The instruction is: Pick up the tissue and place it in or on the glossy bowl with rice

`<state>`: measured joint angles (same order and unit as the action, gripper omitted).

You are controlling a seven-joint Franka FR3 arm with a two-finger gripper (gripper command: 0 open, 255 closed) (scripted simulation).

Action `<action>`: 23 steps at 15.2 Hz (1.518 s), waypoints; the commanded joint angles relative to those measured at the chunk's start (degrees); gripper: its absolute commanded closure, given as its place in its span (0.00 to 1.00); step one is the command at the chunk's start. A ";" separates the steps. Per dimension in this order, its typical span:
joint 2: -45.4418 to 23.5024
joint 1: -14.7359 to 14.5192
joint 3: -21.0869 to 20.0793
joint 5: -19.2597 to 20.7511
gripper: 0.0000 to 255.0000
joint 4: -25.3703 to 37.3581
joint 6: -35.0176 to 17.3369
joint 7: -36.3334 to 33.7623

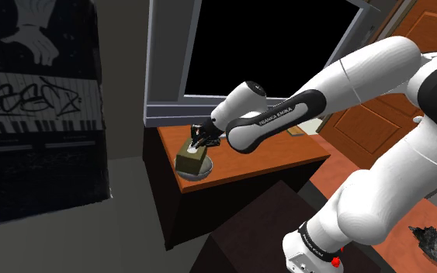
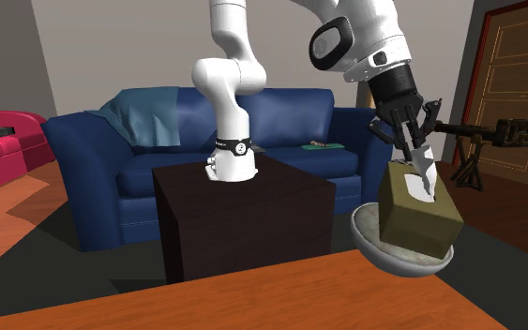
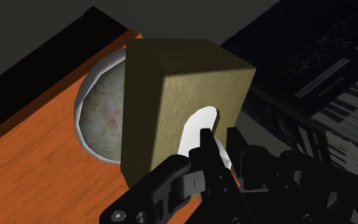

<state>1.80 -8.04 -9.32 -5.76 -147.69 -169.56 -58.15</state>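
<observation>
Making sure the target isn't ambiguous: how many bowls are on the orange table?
1. The bowl sits near the orange table's edge, holding the olive tissue box, whose white tissue the gripper pinches. The arm hides some tabletop in the shoulder view.

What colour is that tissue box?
Olive-brown box, white tissue poking out; clearest in the wrist view.

Olive box (image 3: pixel 171 83), white tissue (image 3: pixel 195 124) rising from its slot, set in a grey bowl (image 3: pixel 98 111) of rice on the orange table (image 3: pixel 37 165). Black pincer (image 3: pixel 219 143) clasps the tissue. Piano-key print (image 3: pixel 355 95) beyond.
</observation>
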 commanded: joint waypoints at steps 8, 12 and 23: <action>-0.99 0.07 0.01 0.11 0.00 -0.43 -0.99 -0.08; -0.79 0.07 0.01 0.12 0.00 -0.46 -0.81 -0.10; 8.65 -0.33 0.47 -2.30 0.00 -2.54 6.53 1.67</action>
<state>10.39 -8.36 -8.86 -8.06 -150.22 -163.09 -56.49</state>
